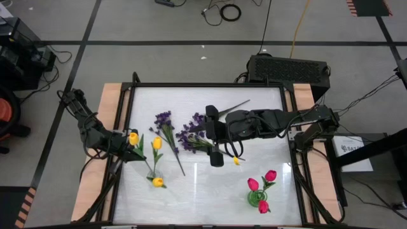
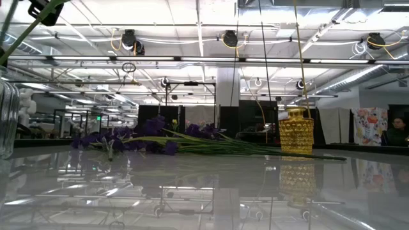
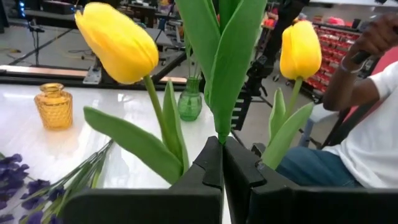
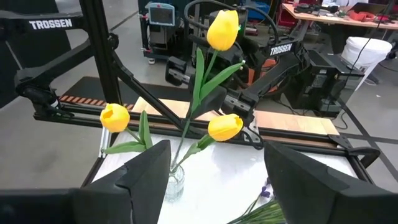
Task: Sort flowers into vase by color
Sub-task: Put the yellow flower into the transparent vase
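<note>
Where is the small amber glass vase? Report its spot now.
In the high view the small amber glass vase stands near the table's middle, right of the purple sprigs, just beyond the right gripper; the pink-red tulips stand farther right.

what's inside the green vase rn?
The green vase holds three pink-red tulips, blooms fanned outward. Its interior and the stem bottoms are hidden from above. No yellow or purple in it.

The worktop (image 1: 203, 184) is seen from overhead and at surface level; yellow tulips (image 3: 118, 40) are shared closely by both wrist views.
</note>
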`<action>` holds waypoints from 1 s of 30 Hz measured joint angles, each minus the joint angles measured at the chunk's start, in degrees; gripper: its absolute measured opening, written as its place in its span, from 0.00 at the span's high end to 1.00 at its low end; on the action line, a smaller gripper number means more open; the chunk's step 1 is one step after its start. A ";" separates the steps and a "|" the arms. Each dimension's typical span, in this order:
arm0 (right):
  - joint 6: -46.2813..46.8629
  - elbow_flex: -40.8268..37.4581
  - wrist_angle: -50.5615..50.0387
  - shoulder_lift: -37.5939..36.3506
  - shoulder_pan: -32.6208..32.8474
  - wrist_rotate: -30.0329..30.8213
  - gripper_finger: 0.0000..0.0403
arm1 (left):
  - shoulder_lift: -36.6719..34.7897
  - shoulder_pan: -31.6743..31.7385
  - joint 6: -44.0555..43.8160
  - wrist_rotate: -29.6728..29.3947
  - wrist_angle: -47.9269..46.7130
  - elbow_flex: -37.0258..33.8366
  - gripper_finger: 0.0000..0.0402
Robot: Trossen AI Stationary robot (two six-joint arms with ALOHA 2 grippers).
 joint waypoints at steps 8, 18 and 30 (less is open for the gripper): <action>-0.37 0.00 0.09 0.00 0.00 0.01 0.38 | 0.00 0.00 1.08 -0.41 0.31 -0.01 1.00; -0.39 0.00 0.09 0.00 0.02 -0.01 0.38 | 0.77 0.00 1.54 0.24 -2.36 -0.01 1.00; -0.60 0.02 0.97 0.00 0.02 -0.01 0.38 | 4.73 0.00 1.58 4.48 -2.42 -0.01 0.90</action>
